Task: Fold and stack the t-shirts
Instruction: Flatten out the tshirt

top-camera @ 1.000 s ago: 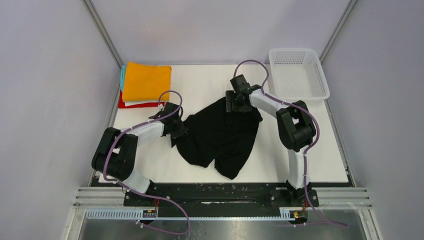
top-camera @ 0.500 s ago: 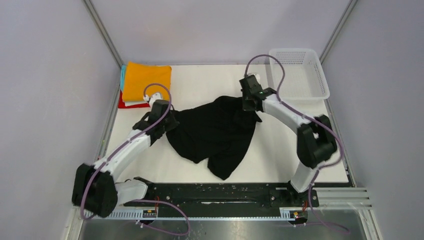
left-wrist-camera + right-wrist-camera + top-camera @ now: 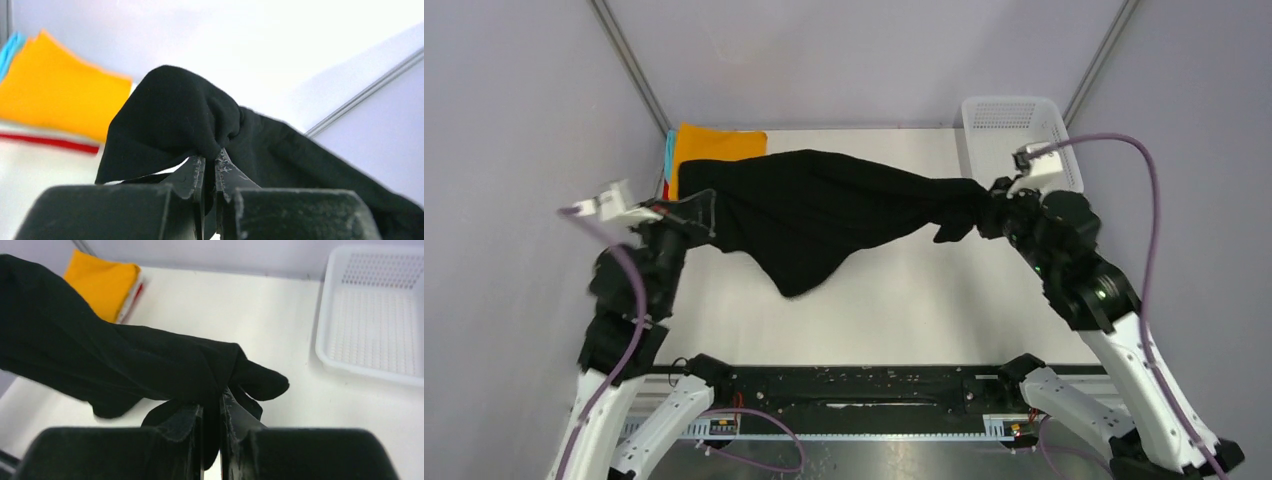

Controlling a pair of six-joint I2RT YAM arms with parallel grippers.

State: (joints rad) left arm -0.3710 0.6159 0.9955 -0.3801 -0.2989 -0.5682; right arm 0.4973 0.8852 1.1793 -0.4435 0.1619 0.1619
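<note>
- The black t-shirt (image 3: 824,205) is held raised above the surface (image 3: 904,310), strung between the left arm (image 3: 624,290) and the right arm (image 3: 1074,265). This is judged to be done so that the crumpled cloth is drawn open before it is laid flat for folding.
- The left jaws are clenched on a bunched fold at the shirt's left end. In the left wrist view the cloth is pinched right at the tips, a rounded lump of fabric stands above them, and the rest trails away to the right.
- The right jaws are clenched on the opposite end. In the right wrist view a gathered knot of cloth is trapped between the tips and a short flap pokes out beyond them. The main body runs off to the left.
- Between the two grips the shirt is twisted rather than spread, and a loose pointed part sags from its middle toward the near edge. Whether that tip touches the surface cannot be told from above; possibly it hangs just clear.
- The folded shirts are kept at the far left corner. The orange t-shirt (image 3: 719,143) lies on top, with the red t-shirt (image 3: 50,141) and the teal t-shirt (image 3: 12,45) showing as edges beneath. This pile is judged to be where the black one goes once folded.
- The white mesh basket (image 3: 1014,125) is set at the far right corner, apart from the shirt.
</note>
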